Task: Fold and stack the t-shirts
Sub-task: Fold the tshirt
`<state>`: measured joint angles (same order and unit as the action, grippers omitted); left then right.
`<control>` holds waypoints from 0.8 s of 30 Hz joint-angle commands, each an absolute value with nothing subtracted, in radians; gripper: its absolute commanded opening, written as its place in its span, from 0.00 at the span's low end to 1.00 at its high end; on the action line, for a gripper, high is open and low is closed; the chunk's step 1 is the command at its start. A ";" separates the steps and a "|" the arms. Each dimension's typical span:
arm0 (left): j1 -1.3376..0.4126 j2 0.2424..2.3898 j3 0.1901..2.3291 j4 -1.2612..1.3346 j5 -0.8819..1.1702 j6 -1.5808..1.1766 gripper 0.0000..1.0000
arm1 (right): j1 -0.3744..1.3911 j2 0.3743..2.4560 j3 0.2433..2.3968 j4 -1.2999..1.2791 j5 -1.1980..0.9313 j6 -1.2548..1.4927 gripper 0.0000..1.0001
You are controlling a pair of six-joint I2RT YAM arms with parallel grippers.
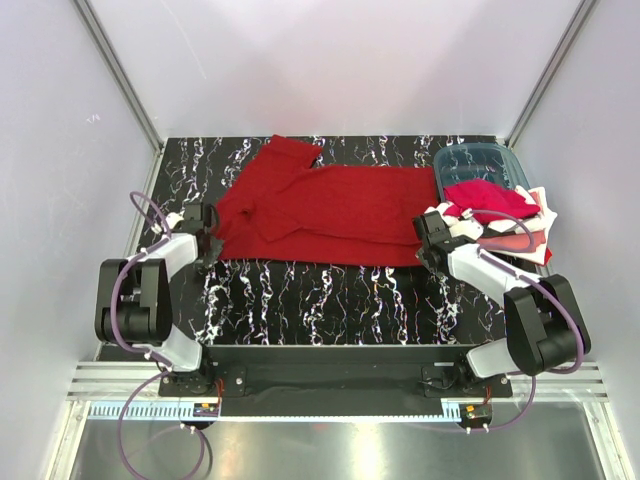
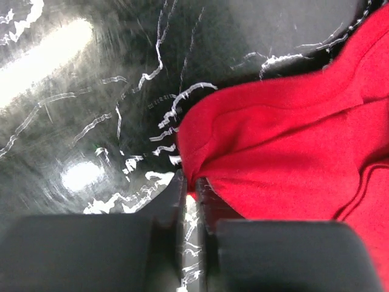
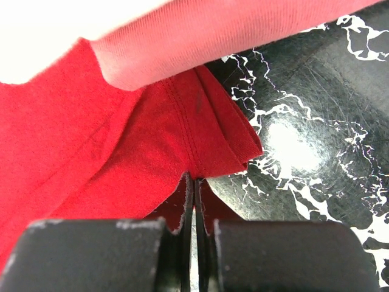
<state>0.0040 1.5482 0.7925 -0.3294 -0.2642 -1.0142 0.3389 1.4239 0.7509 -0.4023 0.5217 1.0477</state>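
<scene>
A large deep red t-shirt (image 1: 330,205) lies spread across the black marbled table. My left gripper (image 1: 207,238) sits at its near left corner. In the left wrist view the left gripper (image 2: 191,185) is shut on a pinched fold of the red t-shirt (image 2: 285,140). My right gripper (image 1: 430,240) is at the shirt's near right corner. In the right wrist view the right gripper (image 3: 196,179) is shut on the hem of the red t-shirt (image 3: 121,152). A pile of red, pink and white t-shirts (image 1: 505,215) lies at the right.
A teal translucent bin (image 1: 485,162) stands at the back right, partly under the pile. Pink cloth (image 3: 231,36) from the pile hangs just above my right gripper. Bare table (image 1: 330,300) stretches along the near side. Walls close in the left, right and back.
</scene>
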 commanded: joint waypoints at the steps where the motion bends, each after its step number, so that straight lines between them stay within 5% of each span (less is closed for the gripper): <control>1: 0.040 1.560 0.831 -0.305 -0.271 -1.005 0.00 | 0.327 1.378 0.741 -0.410 0.549 1.052 0.01; 10: 0.121 1.381 0.715 -0.330 -0.319 -1.062 0.00 | 0.313 1.341 0.730 -0.416 0.552 1.049 0.00; 13: 0.120 1.352 0.718 -0.341 -0.310 -1.048 0.29 | 0.316 1.339 0.733 -0.414 0.551 1.043 0.00; 14: 0.120 1.347 0.718 -0.348 -0.301 -1.037 0.52 | 0.316 1.339 0.733 -0.416 0.549 1.042 0.00; 16: 0.118 1.316 0.707 -0.356 -0.284 -1.028 0.66 | 0.314 1.342 0.736 -0.417 0.548 1.040 0.00; 24: 0.077 1.022 0.585 -0.367 -0.247 -1.009 0.68 | 0.314 1.345 0.739 -0.413 0.543 1.035 0.00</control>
<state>0.0902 1.1324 0.6086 -0.3824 -0.2535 -1.0237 0.3241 1.3682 0.7357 -0.4061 0.5053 1.0428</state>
